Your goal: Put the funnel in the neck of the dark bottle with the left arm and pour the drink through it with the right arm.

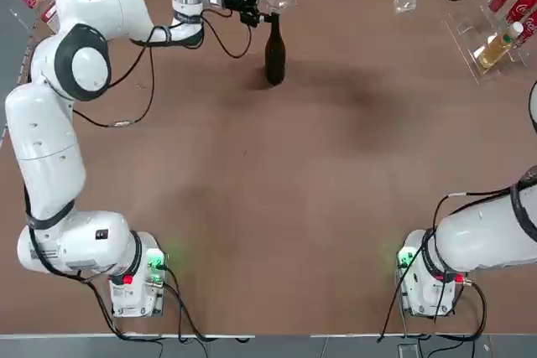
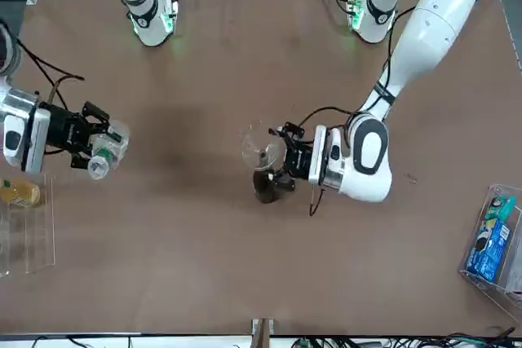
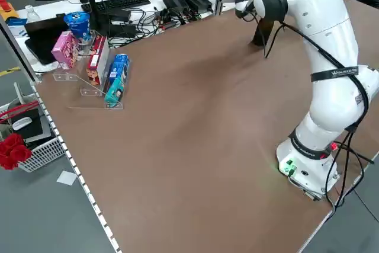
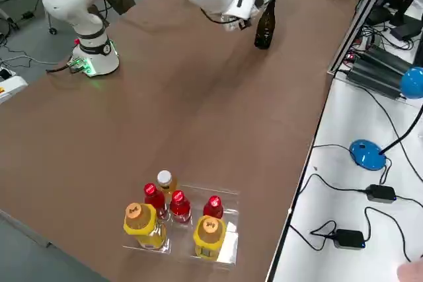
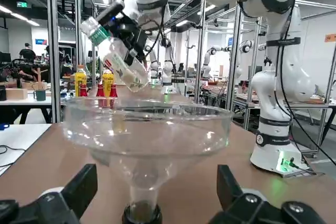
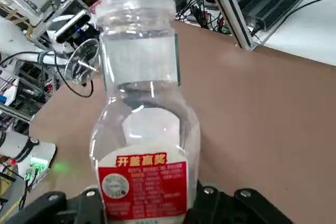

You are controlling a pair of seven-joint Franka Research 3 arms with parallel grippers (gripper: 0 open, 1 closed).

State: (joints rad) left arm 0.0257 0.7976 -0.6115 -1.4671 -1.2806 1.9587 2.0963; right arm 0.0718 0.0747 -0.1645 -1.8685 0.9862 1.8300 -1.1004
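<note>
The dark bottle stands upright at the far middle of the table. The clear funnel sits with its spout in the bottle's neck. My left gripper is open, one finger on each side of the funnel's spout without touching it; the front view shows this left gripper beside the funnel. Far to the right, my right gripper is shut on the drink, a small clear plastic bottle held tilted above the table. In the right wrist view the drink has an uncapped mouth.
A clear rack with red cola bottles and yellow-orange drink bottles stands at the far right corner. Snack packets lie in a clear holder at the far left. Both arm bases sit at the near edge.
</note>
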